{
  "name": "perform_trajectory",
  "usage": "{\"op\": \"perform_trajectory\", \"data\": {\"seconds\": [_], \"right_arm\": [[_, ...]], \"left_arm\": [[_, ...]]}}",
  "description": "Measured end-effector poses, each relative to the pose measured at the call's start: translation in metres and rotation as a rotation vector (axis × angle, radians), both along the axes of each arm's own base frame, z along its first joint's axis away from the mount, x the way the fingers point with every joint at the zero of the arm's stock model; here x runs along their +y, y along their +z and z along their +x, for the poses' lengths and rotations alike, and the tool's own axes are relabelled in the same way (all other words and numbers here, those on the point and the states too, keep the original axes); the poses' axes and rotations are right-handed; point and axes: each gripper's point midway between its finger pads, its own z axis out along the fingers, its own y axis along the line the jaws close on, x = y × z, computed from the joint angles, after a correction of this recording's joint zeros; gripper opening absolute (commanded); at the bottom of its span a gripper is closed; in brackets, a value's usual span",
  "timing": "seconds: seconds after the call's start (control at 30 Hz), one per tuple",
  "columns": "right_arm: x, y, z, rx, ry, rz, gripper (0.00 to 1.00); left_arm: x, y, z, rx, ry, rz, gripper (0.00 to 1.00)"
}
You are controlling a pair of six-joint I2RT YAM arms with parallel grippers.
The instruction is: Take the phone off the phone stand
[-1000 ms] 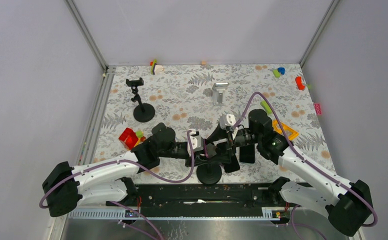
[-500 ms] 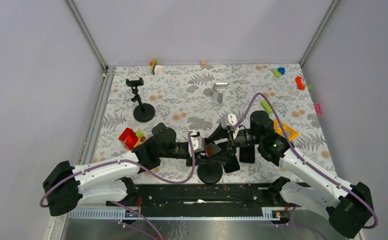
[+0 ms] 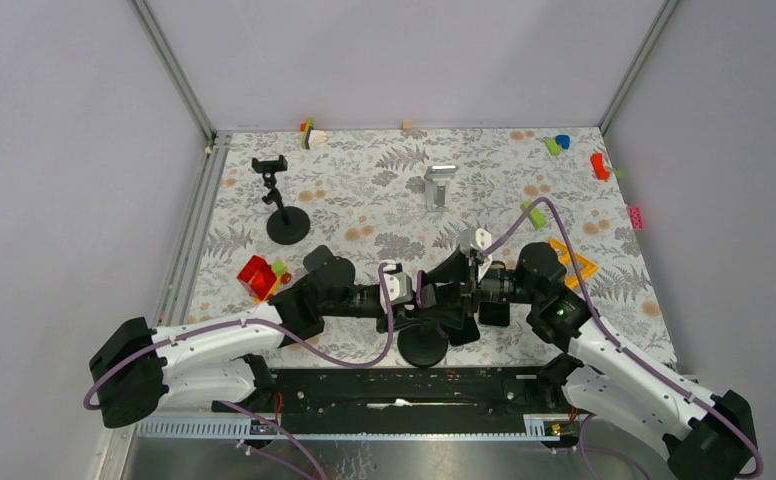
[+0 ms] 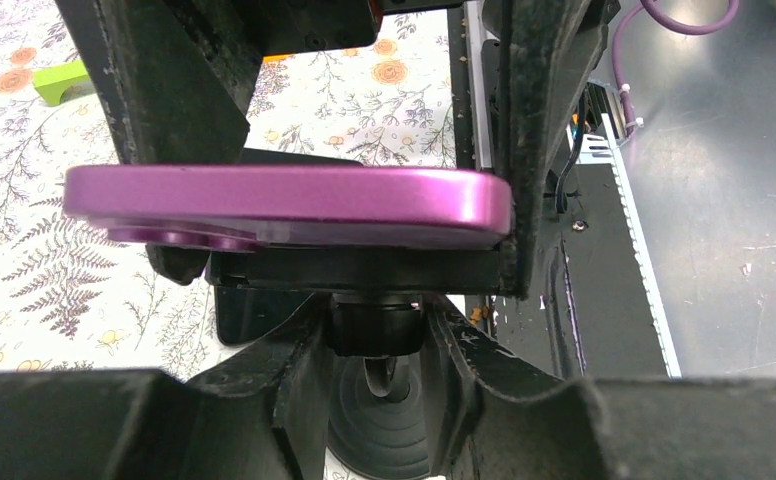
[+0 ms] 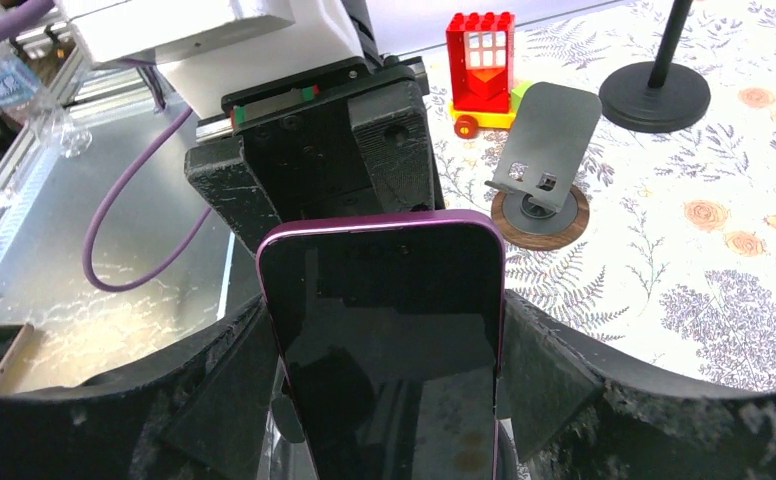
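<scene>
1. The right gripper (image 5: pixel 389 350) is spread wide and holds the phone (image 4: pixel 284 200), with one of its fingers (image 5: pixel 549 370) pressed on each long edge.
2. Directly behind the phone, on the side away from this gripper's camera, the black holder of the phone stand (image 3: pixel 421 346) lies against the phone's back. The phone rests there, between the two grippers.
3. Just under that holder, the left gripper (image 4: pixel 374 350) is narrowed and clamped on the stand's neck, with a finger on either side. The stand's round base sits below.
4. Just past the phone's far end, the left gripper's black body and white wrist block the way ahead. A purple cable (image 5: pixel 124 230) loops off to the left.
5. Farther out and to the right, well apart from the phone, stands a grey stand (image 5: pixel 544 150) on a round wooden foot. Beyond it are a red toy block (image 5: pixel 481 50) and a black round foot (image 5: pixel 654 95) with a pole, all on the flowered table cover (image 5: pixel 724 300).
6. The phone's long axis runs away from the right gripper toward the left gripper. Its screen faces the right wrist camera, and the left wrist camera sees it edge-on.
7. It has a purple metal rim with rounded corners and a dark, reflective screen. A raised purple bump shows on its back.
</scene>
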Motion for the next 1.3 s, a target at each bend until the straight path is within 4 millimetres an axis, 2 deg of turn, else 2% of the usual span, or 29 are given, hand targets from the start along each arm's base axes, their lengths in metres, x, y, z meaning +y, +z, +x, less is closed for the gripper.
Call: {"op": "perform_trajectory", "data": {"seconds": [0.63, 1.3], "right_arm": [[-0.012, 0.005, -0.006, 0.082, -0.087, 0.040, 0.00], [-0.013, 0.010, -0.022, 0.066, -0.008, 0.101, 0.00]], "left_arm": [[-0.003, 0.001, -0.004, 0.015, -0.014, -0.009, 0.00], [0.000, 0.004, -0.015, 0.020, -0.057, -0.017, 0.00]]}}
